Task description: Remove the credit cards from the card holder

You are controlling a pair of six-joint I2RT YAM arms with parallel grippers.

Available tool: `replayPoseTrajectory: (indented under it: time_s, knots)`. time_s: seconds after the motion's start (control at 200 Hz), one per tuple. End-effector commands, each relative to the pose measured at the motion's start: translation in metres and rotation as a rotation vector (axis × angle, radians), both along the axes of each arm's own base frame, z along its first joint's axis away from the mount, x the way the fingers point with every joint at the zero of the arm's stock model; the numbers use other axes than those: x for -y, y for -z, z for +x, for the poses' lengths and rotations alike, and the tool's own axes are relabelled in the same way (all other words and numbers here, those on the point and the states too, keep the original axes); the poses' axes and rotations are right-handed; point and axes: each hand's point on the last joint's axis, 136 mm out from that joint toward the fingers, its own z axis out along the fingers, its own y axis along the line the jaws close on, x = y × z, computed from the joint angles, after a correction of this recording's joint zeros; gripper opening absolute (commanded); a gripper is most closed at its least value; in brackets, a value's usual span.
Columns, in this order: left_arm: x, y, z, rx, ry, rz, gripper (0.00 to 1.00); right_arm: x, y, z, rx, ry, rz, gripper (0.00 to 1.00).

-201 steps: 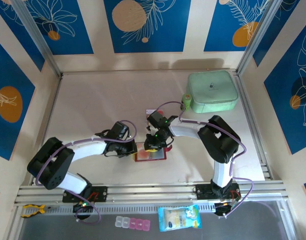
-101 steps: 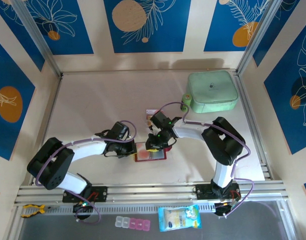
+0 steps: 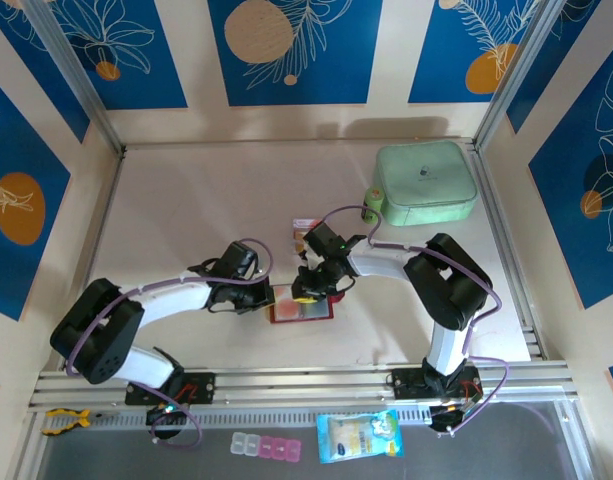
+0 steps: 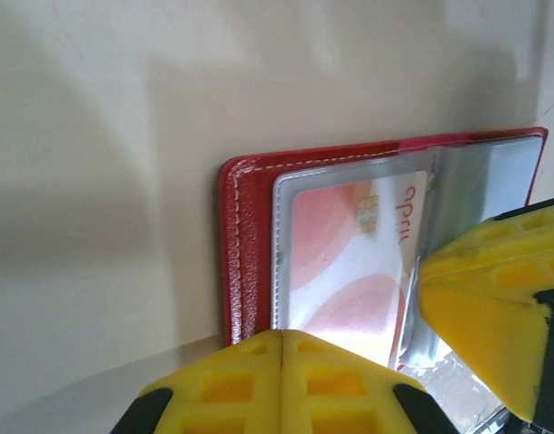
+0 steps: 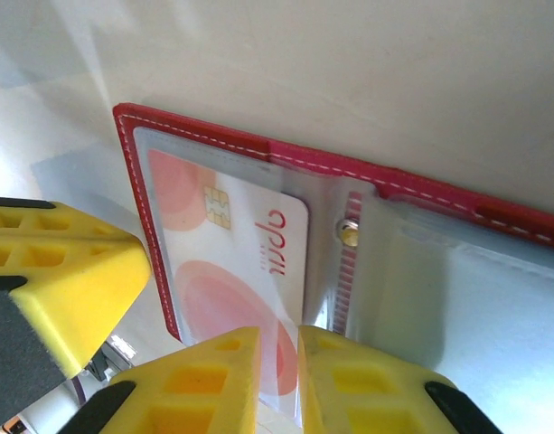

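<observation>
The red card holder (image 3: 304, 307) lies open on the table between both grippers. A red-and-white credit card (image 5: 231, 271) sits in its clear left sleeve (image 4: 349, 262). My left gripper (image 4: 284, 357) is shut, its tips pressing down at the holder's left edge (image 4: 236, 253). My right gripper (image 5: 278, 380) is closed to a narrow gap on the card's lower corner, over the middle of the holder by the snap (image 5: 349, 233). From above, the left gripper (image 3: 269, 298) and the right gripper (image 3: 306, 290) stand close together over the holder.
A mint-green case (image 3: 426, 183) sits at the back right. A small red-and-white card (image 3: 302, 225) lies on the table just behind the right gripper. Below the near rail lie a snack packet (image 3: 358, 436) and a pill box (image 3: 266, 446).
The right arm's elbow has shifted slightly to the right and its jaws have narrowed a little on the card. The left gripper has stayed put, shut on the holder's edge.
</observation>
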Motion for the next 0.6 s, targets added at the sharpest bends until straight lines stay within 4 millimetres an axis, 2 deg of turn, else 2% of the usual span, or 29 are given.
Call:
replayPoseTrajectory:
  time_s: [0.0,0.31,0.59]
  knots:
    - [0.003,-0.009,0.003,0.004,0.004,-0.023,0.02,0.001,0.002,-0.005,-0.035,0.003,0.014,0.19]
    - [0.001,0.011,-0.003,-0.039,0.010,-0.003,0.00,0.003,0.004,-0.005,-0.043,0.005,0.009,0.19]
    - [0.000,0.021,-0.007,-0.066,0.005,0.002,0.00,0.004,0.007,-0.006,-0.054,0.009,0.012,0.19]
